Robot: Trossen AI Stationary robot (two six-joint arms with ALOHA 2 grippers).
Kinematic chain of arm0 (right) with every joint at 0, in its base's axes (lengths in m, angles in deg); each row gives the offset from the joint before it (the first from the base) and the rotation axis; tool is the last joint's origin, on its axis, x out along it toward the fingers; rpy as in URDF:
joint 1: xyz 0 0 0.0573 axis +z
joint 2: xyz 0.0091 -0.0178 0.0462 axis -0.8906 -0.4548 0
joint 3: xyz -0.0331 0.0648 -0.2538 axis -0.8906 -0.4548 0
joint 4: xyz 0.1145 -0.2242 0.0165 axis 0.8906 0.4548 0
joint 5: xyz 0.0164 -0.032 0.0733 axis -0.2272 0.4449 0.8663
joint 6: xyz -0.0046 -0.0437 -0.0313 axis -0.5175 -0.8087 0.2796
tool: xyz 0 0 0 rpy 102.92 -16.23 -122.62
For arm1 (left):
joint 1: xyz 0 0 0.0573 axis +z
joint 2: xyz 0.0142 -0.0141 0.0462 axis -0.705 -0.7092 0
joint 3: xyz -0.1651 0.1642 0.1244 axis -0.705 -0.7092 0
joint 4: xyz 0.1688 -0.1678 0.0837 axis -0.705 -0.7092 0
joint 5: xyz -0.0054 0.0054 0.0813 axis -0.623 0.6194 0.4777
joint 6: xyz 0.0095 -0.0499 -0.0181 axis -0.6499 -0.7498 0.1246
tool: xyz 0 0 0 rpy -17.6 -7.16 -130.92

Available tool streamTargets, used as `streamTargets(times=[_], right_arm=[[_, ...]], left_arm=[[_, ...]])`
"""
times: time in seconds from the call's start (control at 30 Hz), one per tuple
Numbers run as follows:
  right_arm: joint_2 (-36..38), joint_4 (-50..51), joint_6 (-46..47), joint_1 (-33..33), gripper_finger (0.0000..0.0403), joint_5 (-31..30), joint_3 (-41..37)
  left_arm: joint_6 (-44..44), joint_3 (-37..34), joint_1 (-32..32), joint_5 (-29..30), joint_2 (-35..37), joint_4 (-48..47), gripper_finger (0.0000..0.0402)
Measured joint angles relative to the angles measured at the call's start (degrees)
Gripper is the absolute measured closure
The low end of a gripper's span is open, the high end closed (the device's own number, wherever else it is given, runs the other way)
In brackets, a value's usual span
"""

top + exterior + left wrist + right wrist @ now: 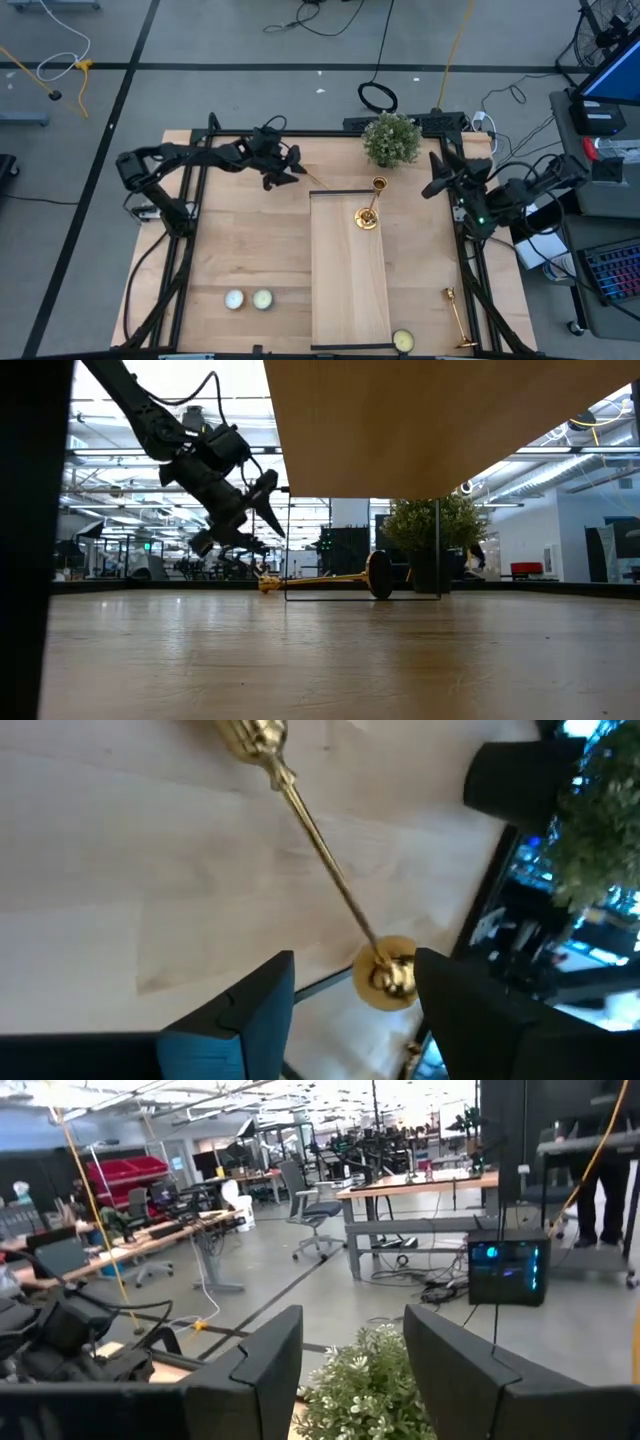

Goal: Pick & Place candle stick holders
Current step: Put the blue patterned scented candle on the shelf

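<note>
One gold candlestick (320,860) lies on its side on the table at the far left corner of the wooden tray (350,290). Its cup end (255,735) points away from the tray and its round base (385,975) is by the tray's black frame. My left gripper (290,170) is open and hangs above it, clear of the table in the low view (265,500); in the left wrist view (355,958) the base shows between the fingers. A second candlestick (370,205) is on the tray's far end. A third (458,318) lies at the near right. My right gripper (440,182) is open and empty at the far right.
A potted plant (391,138) stands at the far edge beside the tray. Two pale round candles (248,298) sit at the near left and one (403,340) beside the tray's near right corner. A broad brown surface (420,420) fills the top of the low view.
</note>
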Motion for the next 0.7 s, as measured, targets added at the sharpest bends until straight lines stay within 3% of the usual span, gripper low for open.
streamTargets(times=[0.17, 0.4, 0.53, 0.7], right_arm=[[-0.81, 0.33, -0.92, 0.04, 0.0232, 2.83, -0.02], [-0.86, 0.18, -1.82, 0.07, 0.0232, 2.81, -0.01], [-0.86, 0.15, -2.77, 0.07, 0.0232, 2.76, -0.02], [-0.86, 0.15, -2.78, 0.09, 0.0232, 2.74, -0.02]], left_arm=[[-6.62, 0.18, -0.02, 0.26, -4.92, 8.33, 0.0214], [-7.72, 5.27, -1.26, 0.05, -10.05, 8.57, 0.0244], [-3.76, 8.71, -1.95, -0.91, -10.52, 8.51, 0.0249], [9.87, 13.94, -1.70, -1.87, -10.50, 4.13, 0.0249]])
